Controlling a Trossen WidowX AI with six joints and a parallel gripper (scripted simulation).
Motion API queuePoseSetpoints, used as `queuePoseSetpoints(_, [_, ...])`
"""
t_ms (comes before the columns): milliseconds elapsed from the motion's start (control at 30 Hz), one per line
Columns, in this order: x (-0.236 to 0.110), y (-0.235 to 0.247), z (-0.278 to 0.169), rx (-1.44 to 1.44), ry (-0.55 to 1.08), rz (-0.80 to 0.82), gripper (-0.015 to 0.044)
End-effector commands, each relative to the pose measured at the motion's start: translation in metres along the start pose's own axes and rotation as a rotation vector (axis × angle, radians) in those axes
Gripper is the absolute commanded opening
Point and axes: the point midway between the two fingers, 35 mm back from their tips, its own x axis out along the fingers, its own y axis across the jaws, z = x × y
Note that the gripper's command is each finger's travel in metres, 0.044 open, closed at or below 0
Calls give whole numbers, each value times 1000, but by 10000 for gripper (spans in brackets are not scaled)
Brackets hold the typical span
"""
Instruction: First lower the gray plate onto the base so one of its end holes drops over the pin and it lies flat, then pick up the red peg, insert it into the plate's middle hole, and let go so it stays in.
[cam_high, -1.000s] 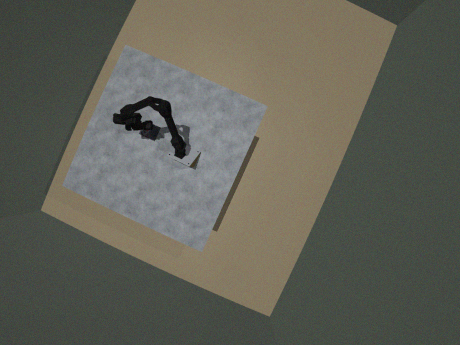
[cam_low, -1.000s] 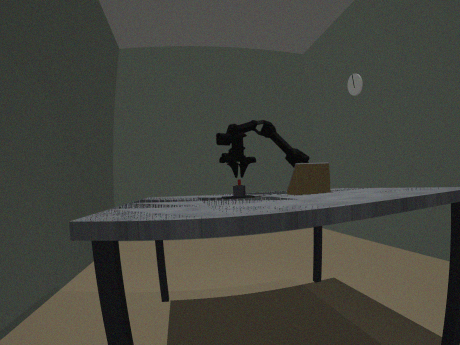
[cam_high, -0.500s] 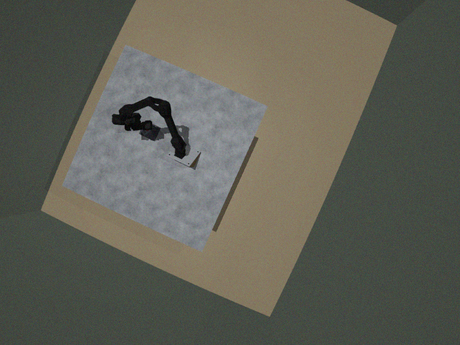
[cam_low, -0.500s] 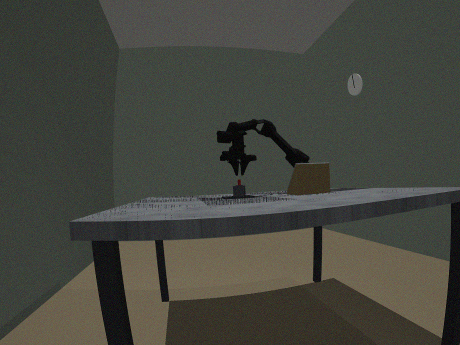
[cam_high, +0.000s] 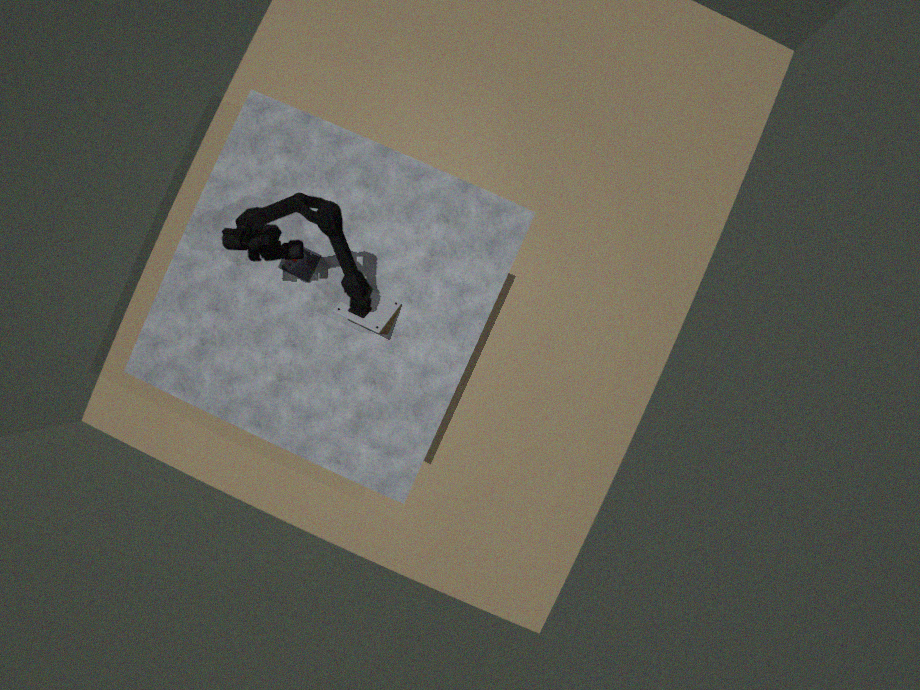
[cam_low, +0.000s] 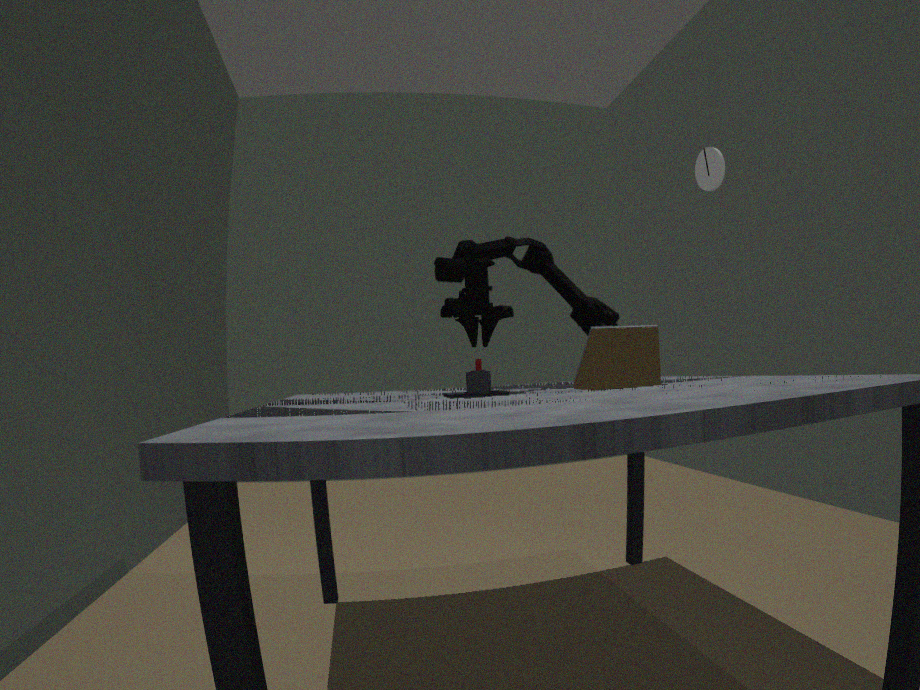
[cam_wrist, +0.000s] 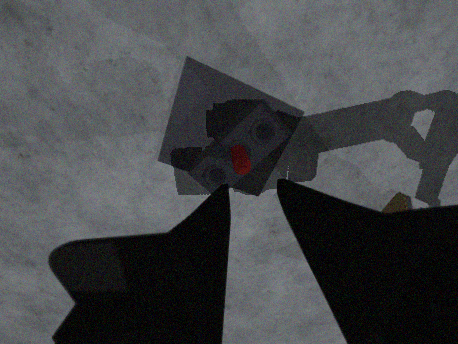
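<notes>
Wrist view is showing you the short red cylindrical peg (cam_wrist: 241, 159) standing in the middle hole of the flat gray rectangular plate (cam_wrist: 260, 137), which is lying on the darker square base (cam_wrist: 190, 105). The black gripper (cam_wrist: 252, 188) is hanging above it with its fingers parted and nothing between them.

You are looking at a small, rigid peg that is probably light and smooth-sided; if you need to take it again, you should be pinching the exposed top of its shaft from the two sides, keeping it upright. The plate looks stiff and thick, best taken across its narrow width.

Exterior view is showing the mottled gray tabletop (cam_low: 668, 415) on dark legs, with a tan wedge-shaped block (cam_low: 619, 356) sitting at the arm's foot, well apart from the base. The room is dim, with green-gray walls, a tan floor and a round white wall clock (cam_low: 708, 168).
</notes>
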Motion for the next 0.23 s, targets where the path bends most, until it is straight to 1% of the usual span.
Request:
queuePoseSetpoints(0, [-3, 0, 0, 6, 5, 3, 150])
queuePoseSetpoints(200, [-7, -1, 0, 6, 5, 3, 150])
